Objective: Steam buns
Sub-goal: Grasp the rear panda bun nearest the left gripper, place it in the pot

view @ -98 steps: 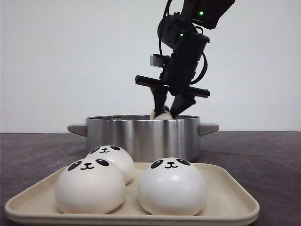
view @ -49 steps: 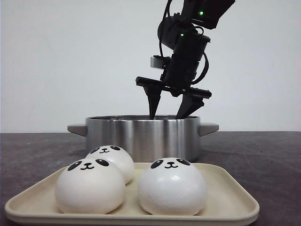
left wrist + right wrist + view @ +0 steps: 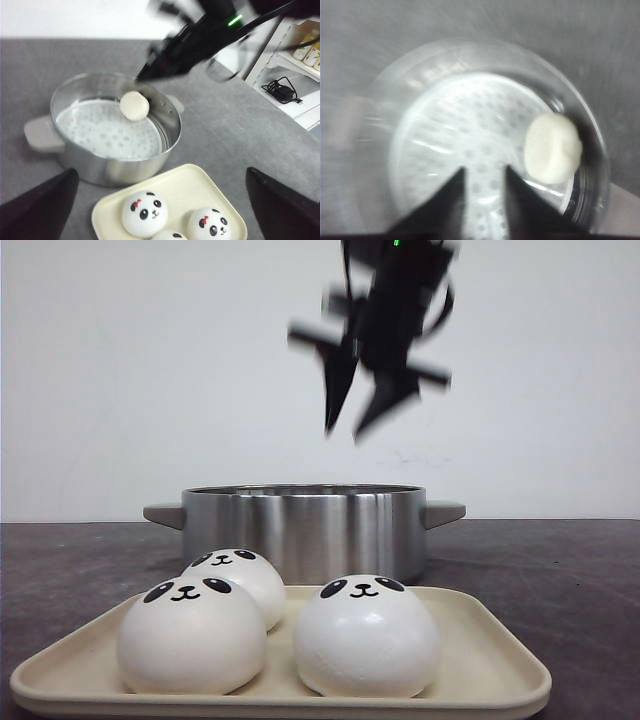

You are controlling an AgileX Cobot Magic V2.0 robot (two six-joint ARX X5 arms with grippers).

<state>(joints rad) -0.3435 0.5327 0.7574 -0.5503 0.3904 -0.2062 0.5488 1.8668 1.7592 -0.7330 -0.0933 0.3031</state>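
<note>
Bun in the pot [image 3: 304, 530], three on the tray [image 3: 492, 660]

Right end effector [image 3: 358, 405] hangs empty above the pot, fingers apart (blurred); one bun [image 3: 134, 105] lies inside; left end effector [image 3: 160, 210] spread wide.

Four buns total: three on the tray, one in the pot. Tray buns: front left [image 3: 191, 636], front right [image 3: 366, 636], back one [image 3: 237, 577] behind them. Fourth bun [image 3: 134, 105] lies on the perforated steamer plate [image 3: 100, 132] inside the pot, near the wall. One steel pot [image 3: 303, 527], two side handles. One cream tray [image 3: 495, 665]. One steamer plate. Two tools: right tool [image 3: 357, 426] motion-blurred above the pot, left tool [image 3: 160, 210] only as dark fingertips.
</note>
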